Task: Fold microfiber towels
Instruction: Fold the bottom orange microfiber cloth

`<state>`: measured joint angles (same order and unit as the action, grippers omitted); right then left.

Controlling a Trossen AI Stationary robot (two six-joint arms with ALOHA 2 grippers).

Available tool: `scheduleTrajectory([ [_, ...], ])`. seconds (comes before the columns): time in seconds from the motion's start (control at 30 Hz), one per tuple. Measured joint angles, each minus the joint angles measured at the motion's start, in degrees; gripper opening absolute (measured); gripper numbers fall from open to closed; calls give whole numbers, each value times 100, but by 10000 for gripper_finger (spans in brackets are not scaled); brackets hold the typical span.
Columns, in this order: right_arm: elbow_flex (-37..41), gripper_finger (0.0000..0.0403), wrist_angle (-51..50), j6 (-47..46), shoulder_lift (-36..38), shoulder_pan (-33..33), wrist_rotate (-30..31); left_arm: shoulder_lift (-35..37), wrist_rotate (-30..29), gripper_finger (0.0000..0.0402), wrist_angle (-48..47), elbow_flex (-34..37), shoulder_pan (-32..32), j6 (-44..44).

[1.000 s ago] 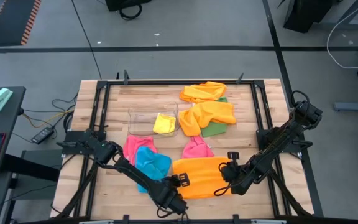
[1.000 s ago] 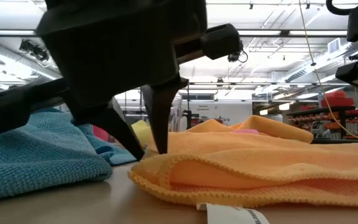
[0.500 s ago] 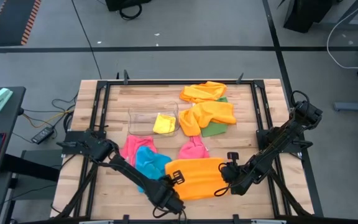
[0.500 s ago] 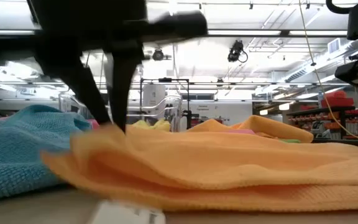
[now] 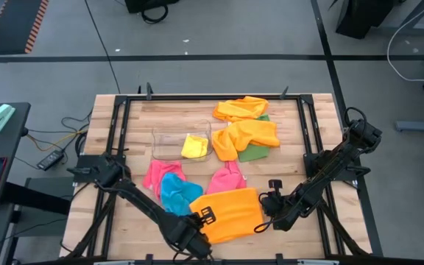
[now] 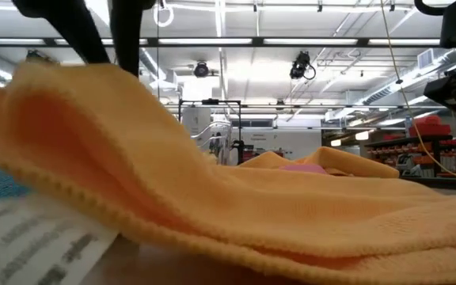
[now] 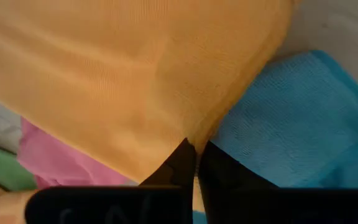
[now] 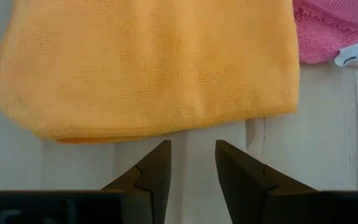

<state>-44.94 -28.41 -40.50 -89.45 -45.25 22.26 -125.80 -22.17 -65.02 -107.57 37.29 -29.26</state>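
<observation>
A: What's biggest on the wooden slatted table (image 5: 131,118)?

B: The large orange microfiber towel (image 5: 230,213) near the front edge, between the two arms. The left gripper (image 5: 195,221) has its fingers pinched tight on that towel's left edge, which is lifted off the wood; the wrist view shows the two dark fingers (image 7: 182,165) closed together on the fabric.

A: And the right gripper (image 5: 265,212)?

B: Just beside the towel's right edge, fingers (image 8: 154,171) parted with bare wood between them, holding nothing.

A: How many cloths in all?

B: Three orange: that one, plus two crumpled orange towels (image 5: 245,136) toward the back edge. Two pink towels (image 5: 229,177) mid-table, one blue towel (image 5: 177,191) left of the large orange one, one green towel (image 5: 255,152) partly under the rear orange pile, and one yellow towel (image 5: 194,146) inside the clear plastic rectangular bin (image 5: 169,143)
</observation>
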Motion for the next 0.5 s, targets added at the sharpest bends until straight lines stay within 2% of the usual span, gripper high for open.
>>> scheduleTrajectory([
  [0.2, -1, 133, 42, 3, 0, 0, -7, 0, -52, 10, 254, 2, -172, -546],
  [0.5, 24, 133, -161, -375, 0, 1, -379, -4, -264, 24, 641, 2, -312, -1069],
])
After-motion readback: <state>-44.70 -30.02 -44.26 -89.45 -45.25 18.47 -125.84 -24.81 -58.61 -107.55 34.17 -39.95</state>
